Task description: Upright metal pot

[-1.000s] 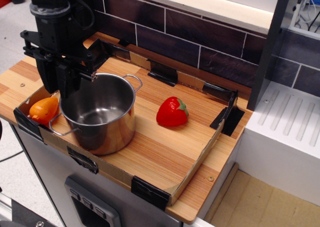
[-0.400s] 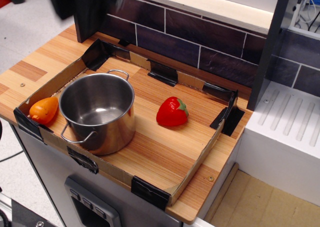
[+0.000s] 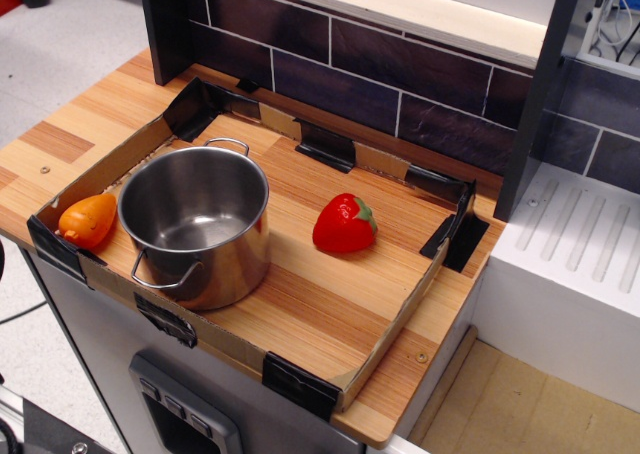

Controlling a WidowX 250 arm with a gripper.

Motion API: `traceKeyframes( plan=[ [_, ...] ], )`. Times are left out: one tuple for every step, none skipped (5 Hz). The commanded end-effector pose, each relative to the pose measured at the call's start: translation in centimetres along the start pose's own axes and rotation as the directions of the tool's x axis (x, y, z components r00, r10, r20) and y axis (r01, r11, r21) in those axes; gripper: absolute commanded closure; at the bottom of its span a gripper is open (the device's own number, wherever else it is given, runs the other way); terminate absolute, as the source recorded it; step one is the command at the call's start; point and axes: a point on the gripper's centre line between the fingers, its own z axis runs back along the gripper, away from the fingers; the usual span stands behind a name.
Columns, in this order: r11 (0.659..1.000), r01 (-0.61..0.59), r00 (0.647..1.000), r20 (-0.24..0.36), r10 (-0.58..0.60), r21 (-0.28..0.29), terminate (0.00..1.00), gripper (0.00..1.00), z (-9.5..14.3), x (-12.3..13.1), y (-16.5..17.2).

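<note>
Dark tiled wall, wooden counter, white ribbed drainboard

Only a dark upright panel at top left; hand out of frame

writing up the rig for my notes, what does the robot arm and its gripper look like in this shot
Almost none of it shows. At the top left edge only a dark, flat-sided vertical black part is in view, with no cables, markings or colour accents to make out, and it cannot be told whether this belongs to the arm. The gripper itself is out of frame, so its fingers and shape cannot be described from this view.
</note>
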Motion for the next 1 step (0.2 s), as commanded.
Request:
traceKeyframes(
  plan=[
    [1.0, -0.001, 0.999, 0.04, 0.001, 0.005, 1.0, 0.0, 0.46, 0.5, 0.56]
  ],
)
